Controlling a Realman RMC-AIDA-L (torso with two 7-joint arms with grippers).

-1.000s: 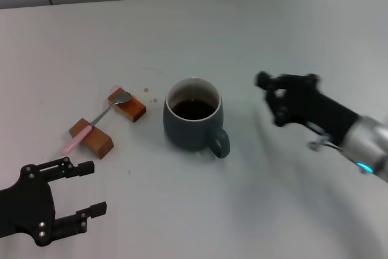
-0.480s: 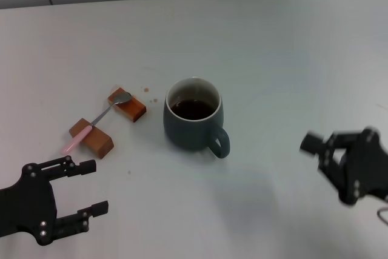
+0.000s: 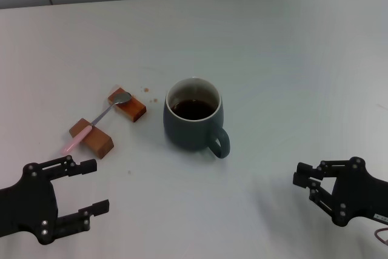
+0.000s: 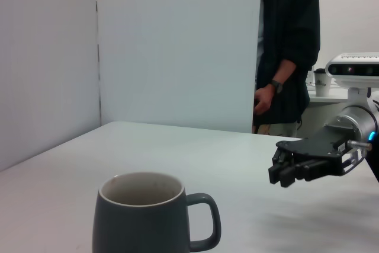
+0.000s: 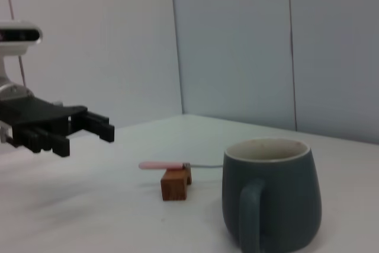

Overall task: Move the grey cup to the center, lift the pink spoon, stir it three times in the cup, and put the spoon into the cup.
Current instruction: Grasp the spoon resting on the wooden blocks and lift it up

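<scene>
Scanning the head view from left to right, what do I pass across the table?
Left end effector → pink spoon lying across two wooden blocks → grey cup holding dark liquid → right end effector.

Head view: high, angled down over the desk [image 3: 291, 59]. Left wrist view: low, level, near the grey cup [image 4: 142, 214], facing the robot's right. Right wrist view: low, opposite-facing. All share the cup.
</scene>
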